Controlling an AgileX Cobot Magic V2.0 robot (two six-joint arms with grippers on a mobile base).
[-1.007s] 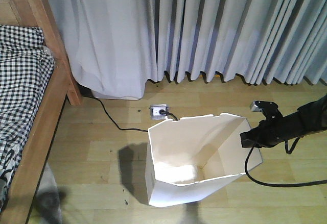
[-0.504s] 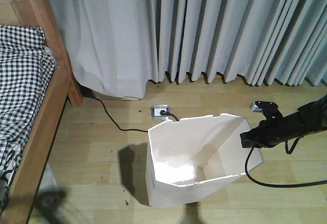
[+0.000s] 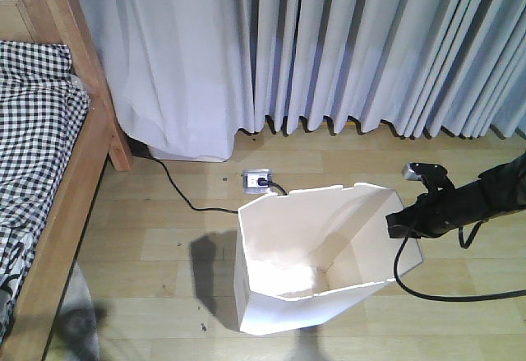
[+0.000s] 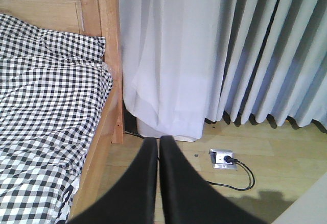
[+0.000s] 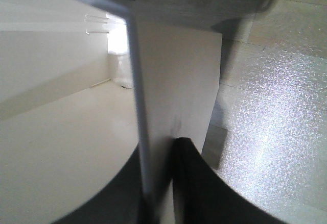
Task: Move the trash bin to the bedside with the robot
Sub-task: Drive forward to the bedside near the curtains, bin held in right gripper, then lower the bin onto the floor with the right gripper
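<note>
Done: right gripper (image 3: 398, 228) is clamped on the trash bin (image 3: 279, 312) wall.
Left gripper (image 4: 159, 150): closed, holds nothing.
Remaining: bin stands apart from the bed (image 3: 66, 205); 1 move, likely.

I could read no writing, number, brand or sign in any of my views. The white walls of the trash bin (image 3: 271, 312) looked plain where I saw them, and the floor socket (image 3: 256, 181) was too small for me to make out any marking.
</note>
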